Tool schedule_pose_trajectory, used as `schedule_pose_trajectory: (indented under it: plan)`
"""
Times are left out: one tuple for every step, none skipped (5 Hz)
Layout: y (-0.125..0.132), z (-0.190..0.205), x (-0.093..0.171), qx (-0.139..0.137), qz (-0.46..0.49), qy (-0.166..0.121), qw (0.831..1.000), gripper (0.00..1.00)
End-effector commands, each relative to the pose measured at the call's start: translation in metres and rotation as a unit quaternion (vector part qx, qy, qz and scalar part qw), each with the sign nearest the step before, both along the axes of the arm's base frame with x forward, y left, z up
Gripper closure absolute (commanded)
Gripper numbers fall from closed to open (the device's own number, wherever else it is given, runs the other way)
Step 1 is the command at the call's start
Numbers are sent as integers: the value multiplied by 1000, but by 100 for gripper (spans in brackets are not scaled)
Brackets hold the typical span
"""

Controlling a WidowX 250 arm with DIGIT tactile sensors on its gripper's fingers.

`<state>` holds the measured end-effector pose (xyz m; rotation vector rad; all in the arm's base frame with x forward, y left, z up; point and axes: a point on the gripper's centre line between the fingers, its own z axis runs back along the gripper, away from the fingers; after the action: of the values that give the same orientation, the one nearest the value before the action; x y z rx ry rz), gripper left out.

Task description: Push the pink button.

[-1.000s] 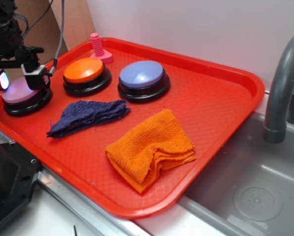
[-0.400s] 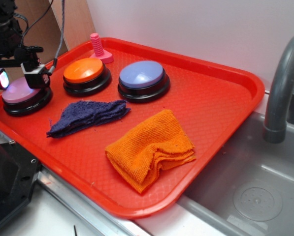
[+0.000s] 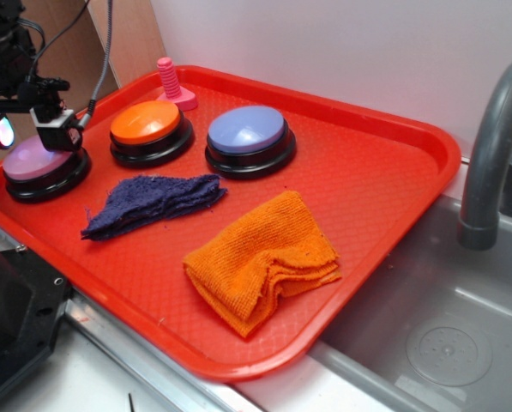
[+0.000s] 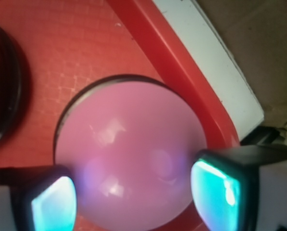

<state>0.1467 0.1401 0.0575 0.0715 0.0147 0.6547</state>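
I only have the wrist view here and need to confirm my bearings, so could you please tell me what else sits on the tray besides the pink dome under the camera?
Observer: Two more domed buttons sit on the red tray, an orange button beside the pink button and a blue-lavender button further along.
Operator: Is anything lying close in front of the pink one?
Observer: A dark blue cloth lies just in front of it, apart from its base.
Operator: And is the gripper centred over it?
Observer: The gripper hangs over the dome's back part, jaws spread.
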Motion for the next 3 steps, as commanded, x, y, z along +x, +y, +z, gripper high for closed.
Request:
schedule_pose_trajectory:
  plan:
    - [11, 25, -3, 7, -1, -37, 999, 0]
    - [8, 36, -2, 13, 0, -45, 999, 0]
    - [4, 48, -1, 13, -10, -53, 998, 0]
